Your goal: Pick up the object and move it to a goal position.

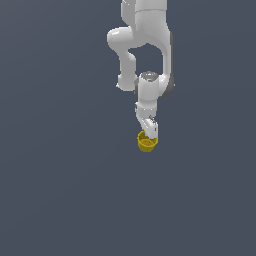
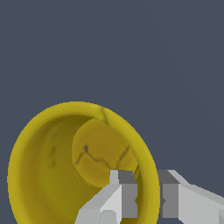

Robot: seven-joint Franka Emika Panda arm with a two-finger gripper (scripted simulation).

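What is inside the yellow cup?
The yellow cup holds nothing loose, only its bare bottom. One of the gripper jaws reaches inside, the other stays outside the wall. The jaws hide part of the inside.

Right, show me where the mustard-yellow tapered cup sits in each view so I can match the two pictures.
Exterior view: the mustard-yellow tapered cup is just right of centre, at the tip of the white arm, small against the plain grey ground.
Wrist view: the cup fills the lower part of the picture, its open mouth facing the camera.
Shared landmark: the gripper, one finger inside the rim and one outside; in the exterior view it meets the cup's rim.
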